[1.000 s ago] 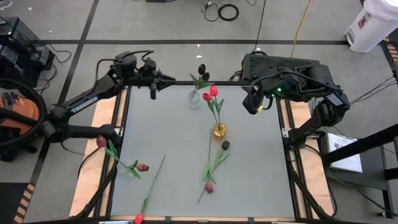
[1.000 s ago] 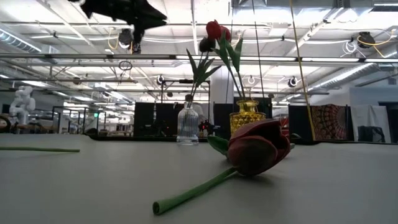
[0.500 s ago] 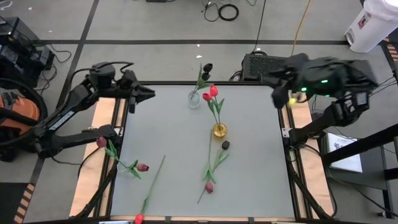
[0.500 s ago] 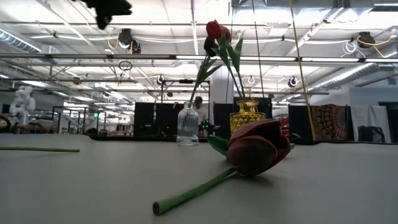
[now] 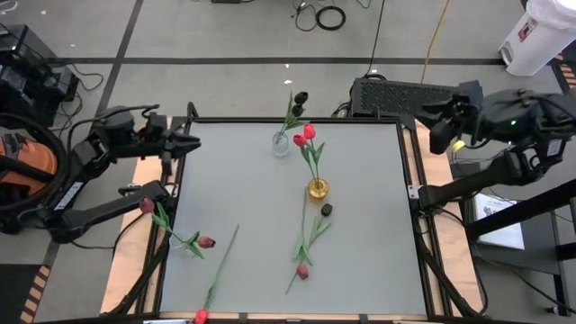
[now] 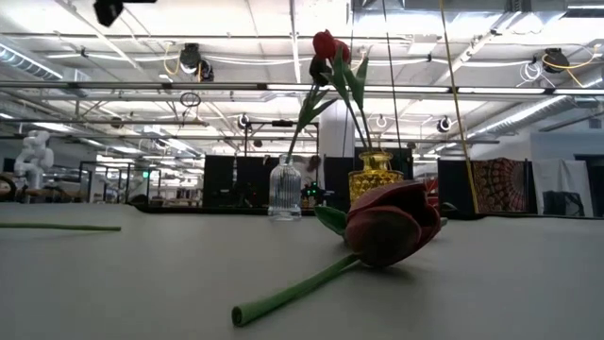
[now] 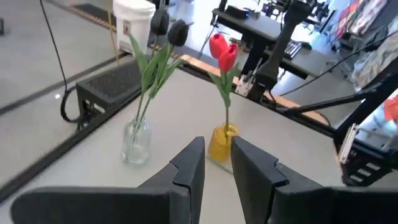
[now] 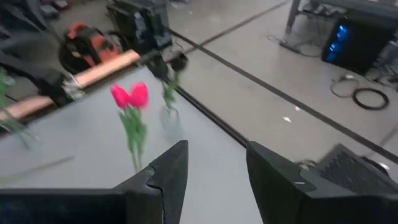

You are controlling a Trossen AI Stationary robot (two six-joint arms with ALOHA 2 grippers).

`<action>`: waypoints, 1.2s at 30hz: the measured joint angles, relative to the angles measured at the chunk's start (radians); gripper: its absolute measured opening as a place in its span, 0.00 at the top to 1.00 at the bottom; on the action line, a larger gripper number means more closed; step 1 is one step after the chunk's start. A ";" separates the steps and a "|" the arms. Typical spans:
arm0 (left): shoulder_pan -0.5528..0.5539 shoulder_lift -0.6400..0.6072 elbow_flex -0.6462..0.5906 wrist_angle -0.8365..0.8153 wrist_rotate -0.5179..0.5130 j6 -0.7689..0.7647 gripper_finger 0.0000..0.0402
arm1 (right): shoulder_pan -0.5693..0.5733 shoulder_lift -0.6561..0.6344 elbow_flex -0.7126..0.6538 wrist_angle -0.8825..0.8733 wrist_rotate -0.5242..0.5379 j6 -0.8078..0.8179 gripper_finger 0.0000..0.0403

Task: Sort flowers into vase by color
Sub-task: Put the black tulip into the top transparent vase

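Note:
A clear glass vase near the table's far edge holds two dark tulips. Just nearer stands a yellow vase with two red tulips. Several loose flowers lie on the grey table: a dark one, a maroon one, and another at the near edge; the maroon ones at the left edge stand in a clear glass vase. My left gripper hangs open over the table's left edge. My right gripper hangs open beyond the far right corner. Both are empty.
A black box sits just beyond the far right corner, under my right arm. Dark frame rails run along the table's sides. The grey surface between the vases and the left flowers is bare.
Both arms have drawn back from the vases, each still open and empty. My left gripper went toward the table's left edge, my right gripper toward the right edge and past the corner. The vases and the loose flowers stayed in place.

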 joint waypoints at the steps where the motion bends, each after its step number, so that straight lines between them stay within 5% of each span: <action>1: 0.000 -0.010 0.000 -0.017 -0.001 -0.012 0.79 | 0.000 -0.028 -0.051 0.005 0.002 0.005 0.61; 8: 0.000 -0.070 0.000 -0.079 -0.031 -0.171 0.79 | 0.000 -0.241 -0.465 0.225 -0.045 -0.001 0.61; 19: 0.000 -0.076 0.000 -0.078 -0.227 -0.375 0.79 | 0.000 -0.483 -0.998 0.744 -0.476 -0.057 0.61; 23: 0.000 -0.076 0.000 -0.076 -0.271 -0.458 0.79 | 0.000 -0.527 -1.119 0.859 -0.585 0.029 0.61; 36: 0.000 -0.076 0.000 -0.076 -0.407 -0.557 0.79 | 0.000 -0.479 -1.268 1.085 -0.535 0.563 0.61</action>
